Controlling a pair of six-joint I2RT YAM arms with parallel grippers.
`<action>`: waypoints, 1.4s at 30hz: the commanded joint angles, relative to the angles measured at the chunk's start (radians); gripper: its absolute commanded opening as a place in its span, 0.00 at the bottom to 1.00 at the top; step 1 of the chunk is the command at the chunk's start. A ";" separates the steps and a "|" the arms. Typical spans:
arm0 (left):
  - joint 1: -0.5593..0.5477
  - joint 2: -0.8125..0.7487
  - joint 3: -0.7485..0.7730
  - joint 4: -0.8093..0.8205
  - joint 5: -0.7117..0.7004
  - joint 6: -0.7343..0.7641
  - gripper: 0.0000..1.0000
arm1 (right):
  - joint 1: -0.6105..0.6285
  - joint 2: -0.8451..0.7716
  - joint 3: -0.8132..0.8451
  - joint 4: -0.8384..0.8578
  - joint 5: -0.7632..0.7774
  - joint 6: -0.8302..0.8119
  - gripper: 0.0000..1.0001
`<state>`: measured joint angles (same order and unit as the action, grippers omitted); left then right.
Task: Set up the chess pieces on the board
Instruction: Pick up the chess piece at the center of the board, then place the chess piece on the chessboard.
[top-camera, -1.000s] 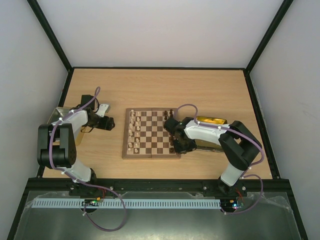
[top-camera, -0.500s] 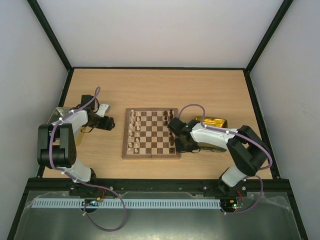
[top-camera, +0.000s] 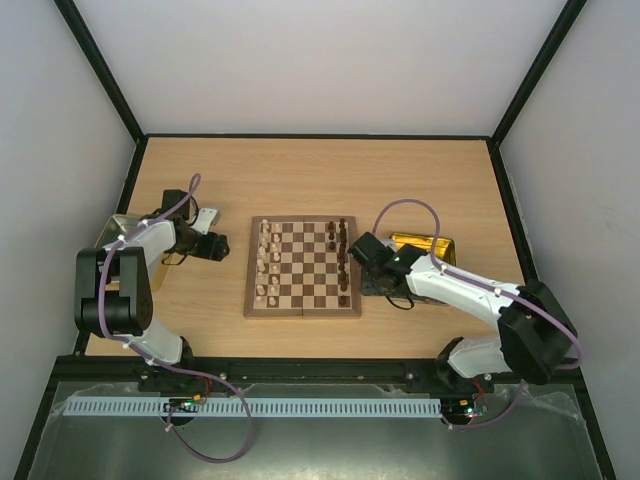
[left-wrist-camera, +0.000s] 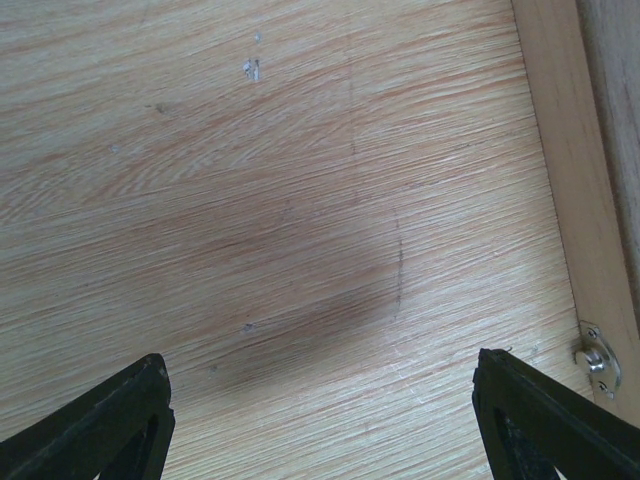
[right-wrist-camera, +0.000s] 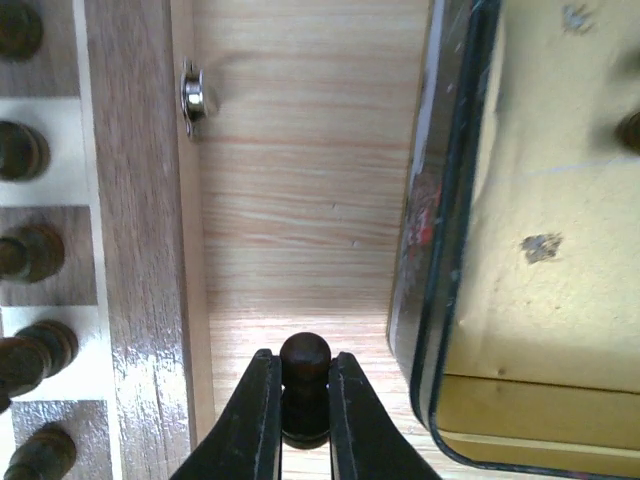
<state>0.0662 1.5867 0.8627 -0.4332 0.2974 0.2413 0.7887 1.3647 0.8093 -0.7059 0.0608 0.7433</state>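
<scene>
The board (top-camera: 300, 268) lies in the middle of the table. Cream chess pieces (top-camera: 265, 262) stand in its two left columns and dark brown ones (top-camera: 343, 258) along its right side. My right gripper (top-camera: 370, 268) hangs over the bare strip between the board's right border (right-wrist-camera: 130, 250) and the yellow tray (right-wrist-camera: 530, 250). In the right wrist view it (right-wrist-camera: 304, 400) is shut on a dark brown pawn (right-wrist-camera: 304, 380), held upright. Several dark pieces (right-wrist-camera: 25, 250) stand on the board's edge squares. My left gripper (top-camera: 215, 247) is wide open and empty over the table, left of the board (left-wrist-camera: 575, 180).
The shiny yellow tray (top-camera: 425, 243) lies right of the board, with a dark piece (right-wrist-camera: 630, 130) in it. A dull tin (top-camera: 115, 232) sits at the far left edge. A metal clasp (right-wrist-camera: 195, 97) sticks out of the board's side.
My right gripper has moved off the board's right side to the gap beside the tray, and its arm has swung out to the right. The left arm has not moved.
</scene>
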 joint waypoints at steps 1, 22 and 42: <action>-0.003 0.006 0.010 -0.019 -0.008 -0.005 0.82 | 0.029 -0.058 -0.005 -0.010 0.118 0.039 0.02; -0.002 -0.001 0.001 -0.014 -0.030 -0.007 0.82 | 0.450 -0.050 0.113 0.012 0.503 0.109 0.02; -0.003 0.007 0.000 -0.009 -0.040 -0.008 0.82 | 0.531 0.100 -0.052 0.570 0.399 -0.084 0.02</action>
<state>0.0658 1.5867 0.8627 -0.4328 0.2649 0.2379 1.3048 1.4117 0.7582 -0.2821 0.4431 0.6941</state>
